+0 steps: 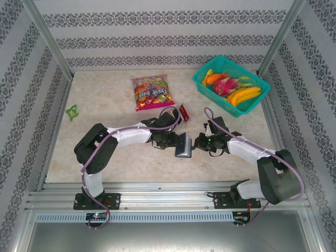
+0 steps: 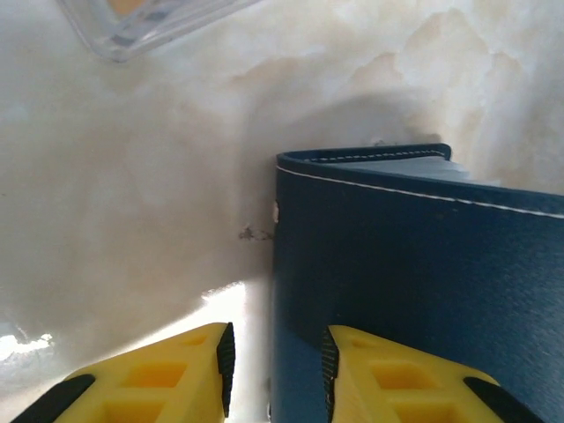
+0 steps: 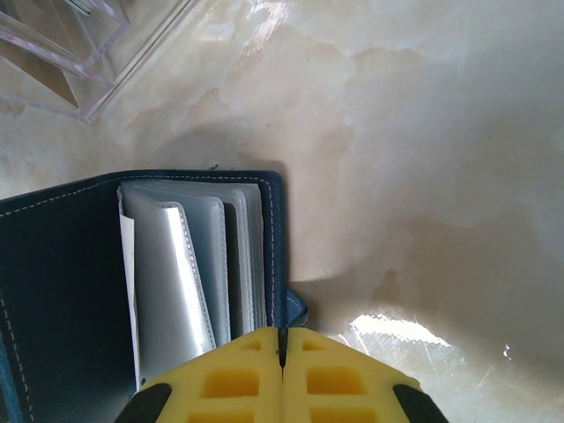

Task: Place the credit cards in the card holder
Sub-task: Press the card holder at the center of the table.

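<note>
Marble tabletop, arms inward at card holder: left fingers ajar, right fingers together

The card holder is dark navy, leather-like and finely grained, matt, with pale stitching along its edge; its inner sleeves are clear, shiny plastic. The table looks like polished cream marble, glossy with glare. The snack bag is shiny printed film.

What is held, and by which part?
The right gripper pinches the card holder by one cover's edge; left gripper, open at the other cover, holds nothing.
</note>
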`<act>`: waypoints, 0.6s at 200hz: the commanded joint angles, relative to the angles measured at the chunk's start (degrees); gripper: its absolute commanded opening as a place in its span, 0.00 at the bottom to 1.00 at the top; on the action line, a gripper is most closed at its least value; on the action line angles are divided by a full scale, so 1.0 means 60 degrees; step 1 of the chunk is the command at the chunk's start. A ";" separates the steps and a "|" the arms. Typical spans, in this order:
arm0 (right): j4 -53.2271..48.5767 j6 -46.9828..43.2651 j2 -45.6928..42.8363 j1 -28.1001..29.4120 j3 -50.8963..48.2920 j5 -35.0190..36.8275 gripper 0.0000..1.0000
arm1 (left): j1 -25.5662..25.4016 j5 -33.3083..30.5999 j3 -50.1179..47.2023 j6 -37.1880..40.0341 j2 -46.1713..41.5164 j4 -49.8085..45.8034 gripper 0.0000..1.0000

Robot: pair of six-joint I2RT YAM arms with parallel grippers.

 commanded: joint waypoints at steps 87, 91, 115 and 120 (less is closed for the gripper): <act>-0.0042 -0.0015 -0.0010 -0.0063 0.0263 -0.0292 0.08 | -0.0220 0.0506 -0.0811 -0.0522 0.0279 0.1833 0.45; -0.0045 -0.0005 -0.0010 -0.0083 0.0255 -0.0296 0.09 | -0.0227 0.0531 -0.0829 -0.0560 0.0307 0.1910 0.46; -0.0030 0.0004 0.0001 -0.0071 0.0247 -0.0321 0.09 | -0.0264 0.0690 -0.1021 -0.0695 0.0356 0.2355 0.47; -0.0019 0.0024 0.0004 -0.0070 0.0248 -0.0319 0.09 | -0.0263 0.0692 -0.1047 -0.0714 0.0371 0.2413 0.47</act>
